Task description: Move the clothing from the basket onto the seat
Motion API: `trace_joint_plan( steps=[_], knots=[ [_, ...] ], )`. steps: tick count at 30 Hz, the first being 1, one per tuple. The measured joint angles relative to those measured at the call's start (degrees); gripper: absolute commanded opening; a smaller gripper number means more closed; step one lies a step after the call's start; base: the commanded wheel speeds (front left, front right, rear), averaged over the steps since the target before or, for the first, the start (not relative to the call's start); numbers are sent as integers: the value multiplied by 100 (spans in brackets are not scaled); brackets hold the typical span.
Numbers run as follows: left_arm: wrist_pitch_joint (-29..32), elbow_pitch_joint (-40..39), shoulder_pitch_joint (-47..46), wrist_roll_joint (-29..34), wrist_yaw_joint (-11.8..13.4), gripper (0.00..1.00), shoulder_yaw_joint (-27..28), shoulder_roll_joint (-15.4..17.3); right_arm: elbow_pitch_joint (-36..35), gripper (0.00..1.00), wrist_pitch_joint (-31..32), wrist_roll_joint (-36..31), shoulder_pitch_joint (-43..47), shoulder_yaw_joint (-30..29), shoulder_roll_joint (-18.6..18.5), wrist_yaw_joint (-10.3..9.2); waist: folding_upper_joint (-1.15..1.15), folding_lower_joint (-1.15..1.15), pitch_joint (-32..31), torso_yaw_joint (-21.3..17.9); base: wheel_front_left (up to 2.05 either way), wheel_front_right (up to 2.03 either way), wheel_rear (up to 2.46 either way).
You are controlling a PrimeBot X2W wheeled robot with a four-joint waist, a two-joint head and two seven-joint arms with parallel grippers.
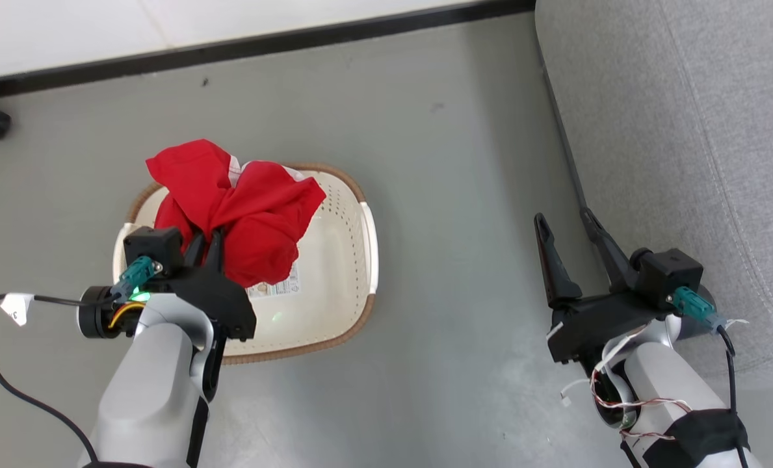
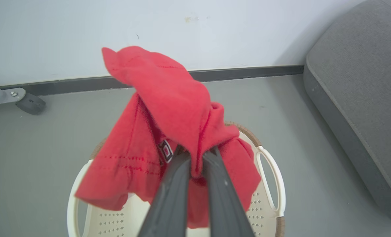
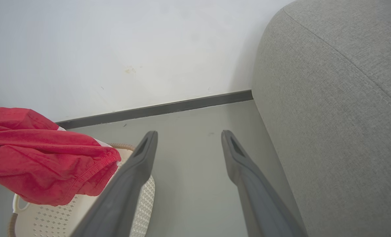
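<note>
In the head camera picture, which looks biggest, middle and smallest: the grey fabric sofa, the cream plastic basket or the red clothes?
1. Light grey woven sofa, even though the picture's edge cuts it off.
2. Cream-white perforated plastic basket.
3. Bright red fabric clothing; it hangs nearer the camera, so may look bigger than it is.

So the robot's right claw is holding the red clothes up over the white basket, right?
Not quite. It's the left claw that is shut on the red clothes, holding them over the white basket. The head view shows it. The right claw is open and holds nothing.
</note>
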Motion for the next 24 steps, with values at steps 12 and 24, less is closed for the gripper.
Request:
trace_joint_plan(
  steps=[12,24],
  knots=[
    [-36,-416,548,-56,-37,0,79,-35,88,100,0,-2,342,3,1,51,1,0,-645,160,0,0,0],
    [-37,-1183,1060,-80,-29,0,176,-42,130,100,0,-2,575,41,24,52,0,0,-1175,209,0,0,0]
  ],
)
